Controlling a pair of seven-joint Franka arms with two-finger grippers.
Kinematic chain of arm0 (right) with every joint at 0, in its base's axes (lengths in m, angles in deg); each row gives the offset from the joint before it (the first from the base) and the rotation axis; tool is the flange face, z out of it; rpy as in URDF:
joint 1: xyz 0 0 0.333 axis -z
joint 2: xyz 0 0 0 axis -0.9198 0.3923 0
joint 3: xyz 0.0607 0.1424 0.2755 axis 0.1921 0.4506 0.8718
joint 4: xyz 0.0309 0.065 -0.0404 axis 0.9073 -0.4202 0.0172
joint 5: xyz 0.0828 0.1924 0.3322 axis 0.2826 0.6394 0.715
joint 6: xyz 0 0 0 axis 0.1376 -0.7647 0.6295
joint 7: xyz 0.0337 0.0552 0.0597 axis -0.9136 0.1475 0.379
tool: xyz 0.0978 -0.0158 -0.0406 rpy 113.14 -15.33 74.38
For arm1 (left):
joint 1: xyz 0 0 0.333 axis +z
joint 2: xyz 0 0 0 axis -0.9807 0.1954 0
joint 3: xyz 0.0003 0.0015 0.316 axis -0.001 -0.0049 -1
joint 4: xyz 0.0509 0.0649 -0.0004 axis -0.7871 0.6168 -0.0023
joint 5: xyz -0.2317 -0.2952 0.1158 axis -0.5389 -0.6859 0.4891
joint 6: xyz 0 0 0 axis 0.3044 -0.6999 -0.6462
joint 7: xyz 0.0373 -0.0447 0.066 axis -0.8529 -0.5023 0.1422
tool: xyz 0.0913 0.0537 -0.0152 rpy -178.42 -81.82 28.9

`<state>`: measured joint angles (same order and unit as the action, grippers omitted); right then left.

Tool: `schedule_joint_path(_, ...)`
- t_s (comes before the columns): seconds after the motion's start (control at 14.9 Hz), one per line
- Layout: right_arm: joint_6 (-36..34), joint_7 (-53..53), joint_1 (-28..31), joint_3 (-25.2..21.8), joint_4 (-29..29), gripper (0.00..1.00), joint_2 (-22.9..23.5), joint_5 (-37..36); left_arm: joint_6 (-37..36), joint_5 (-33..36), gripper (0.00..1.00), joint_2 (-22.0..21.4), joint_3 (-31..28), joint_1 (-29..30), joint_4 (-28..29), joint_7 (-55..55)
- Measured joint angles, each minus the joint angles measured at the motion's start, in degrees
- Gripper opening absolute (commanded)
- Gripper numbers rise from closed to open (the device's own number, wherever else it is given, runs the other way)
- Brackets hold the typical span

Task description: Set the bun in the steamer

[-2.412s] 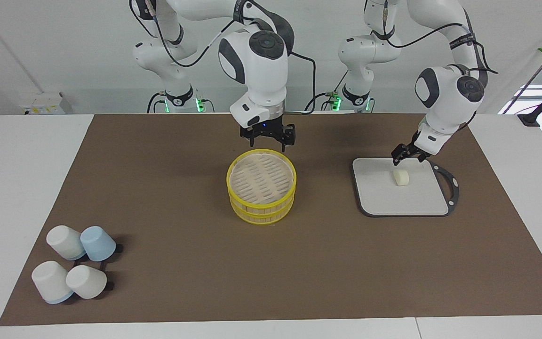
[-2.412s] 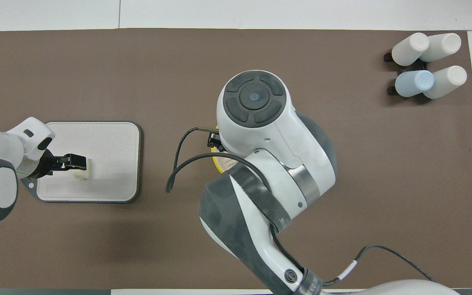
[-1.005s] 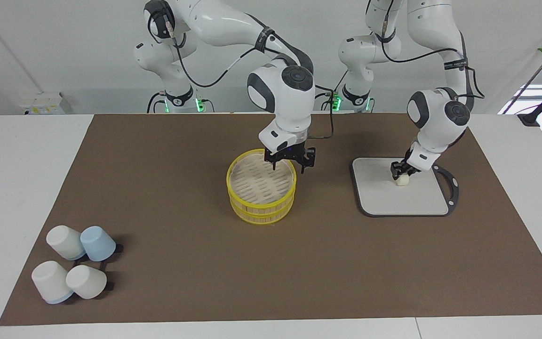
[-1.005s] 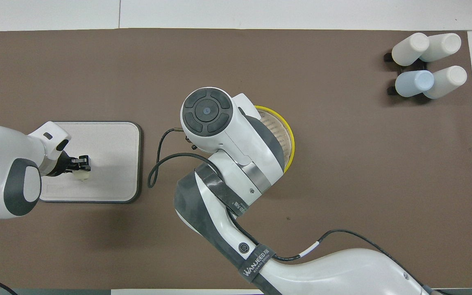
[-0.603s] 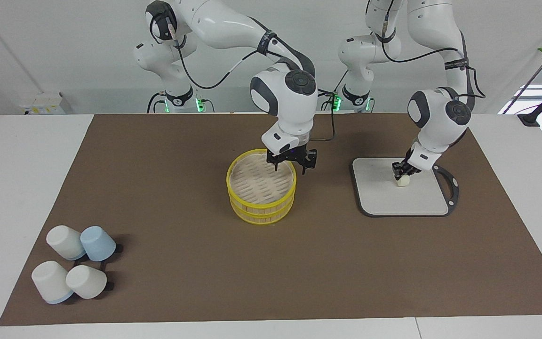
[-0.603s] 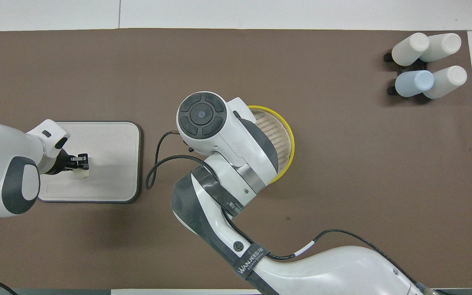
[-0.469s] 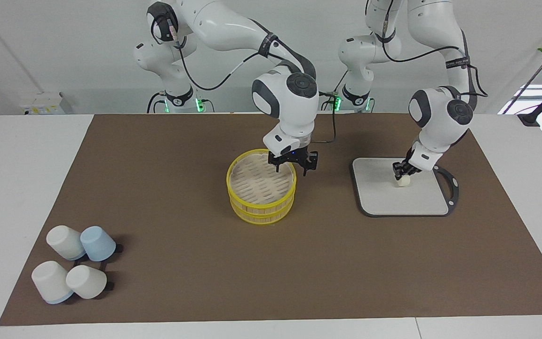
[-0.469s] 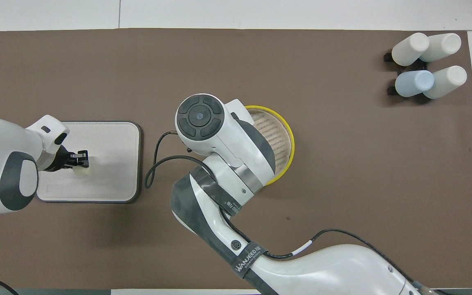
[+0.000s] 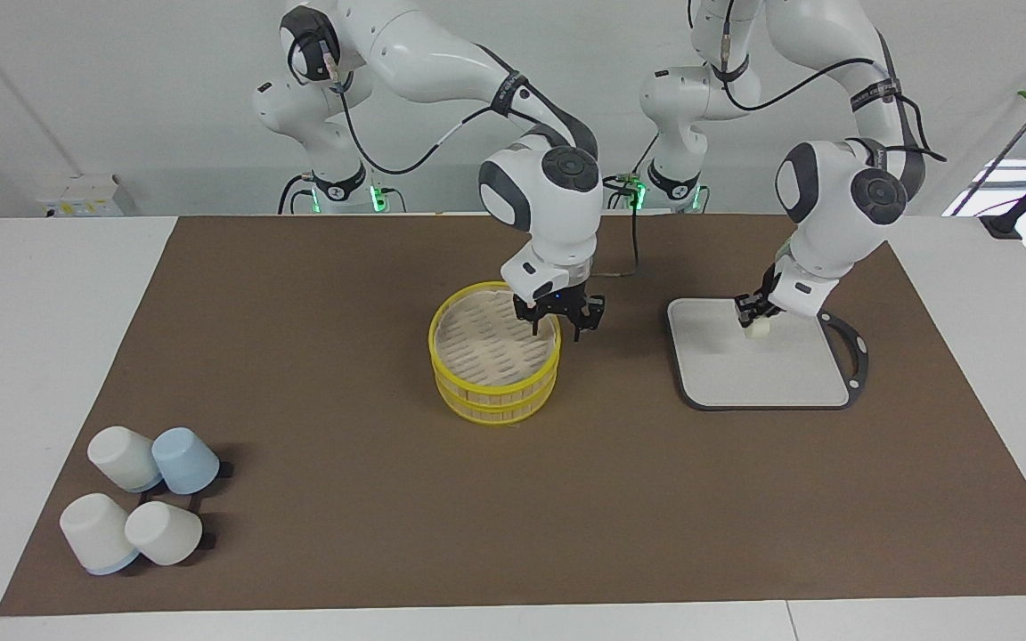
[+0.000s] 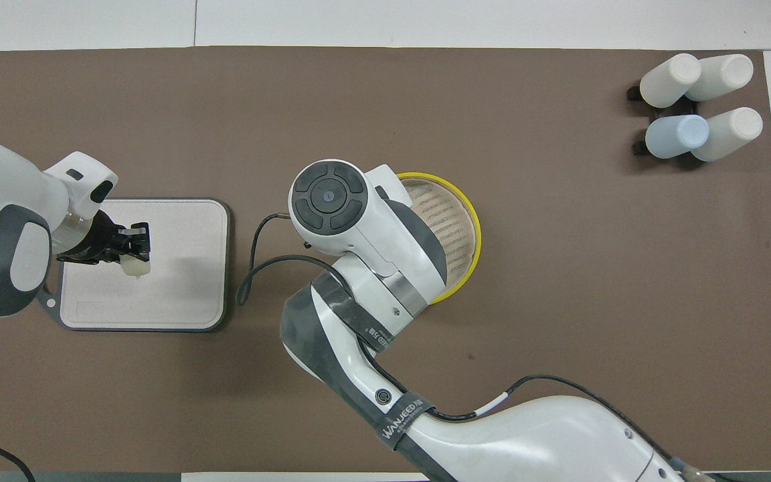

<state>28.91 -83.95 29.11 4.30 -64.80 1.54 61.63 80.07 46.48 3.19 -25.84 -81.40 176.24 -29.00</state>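
Facing view: the bun (image 9: 756,330) was gripped by the left gripper (image 9: 752,317) over the cutting board (image 9: 727,378), at three o'clock from the steamer (image 9: 495,356); the right gripper (image 9: 559,320) was spread wide astride the steamer's rim

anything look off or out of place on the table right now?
Nothing stands out. Steamer sits upright with its lid on, right gripper at its rim. Left gripper holds the bun over the cutting board.

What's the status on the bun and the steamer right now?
Left gripper shut on small cream-white bun, over white cutting board. Right gripper open at round yellow-rimmed steamer rim; lid on.
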Motion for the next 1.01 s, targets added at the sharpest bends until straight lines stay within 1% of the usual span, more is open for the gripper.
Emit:
schedule_joint_path(0.2,0.0,0.0,-0.1,0.0,-0.2,0.00,0.0,0.0,-5.2,0.0,0.31,-0.1,-0.1,0.0,-4.1,0.9)
schedule_joint_path(0.4,0.6,0.2,-0.2,0.0,0.0,0.00,0.0,-0.2,-7.8,0.0,0.31,-0.2,0.2,0.0,-6.7,3.6)
schedule_joint_path(0.54,-2.6,0.5,0.0,-0.1,2.0,0.00,-0.1,-0.2,-8.2,0.0,0.31,-0.2,0.9,-0.1,-7.3,5.2)
schedule_joint_path(0.67,-9.7,2.7,1.0,-0.2,5.9,0.00,-1.0,-0.1,-8.2,-0.5,0.31,-0.2,1.8,-0.1,-7.6,6.4)
schedule_joint_path(0.8,-12.4,9.4,4.4,-0.4,8.1,0.00,-3.6,2.3,-8.2,-1.6,0.31,-0.1,3.1,-0.8,-8.6,8.1)
schedule_joint_path(0.87,-13.2,13.3,7.0,-0.5,8.4,0.00,-5.1,4.0,-8.3,-2.1,0.31,0.0,3.4,-1.8,-9.5,9.6)
schedule_joint_path(1.01,-14.7,23.5,13.0,-0.7,8.5,0.00,-7.6,5.2,-9.0,-3.2,0.31,0.6,3.7,-5.0,-12.4,12.7)
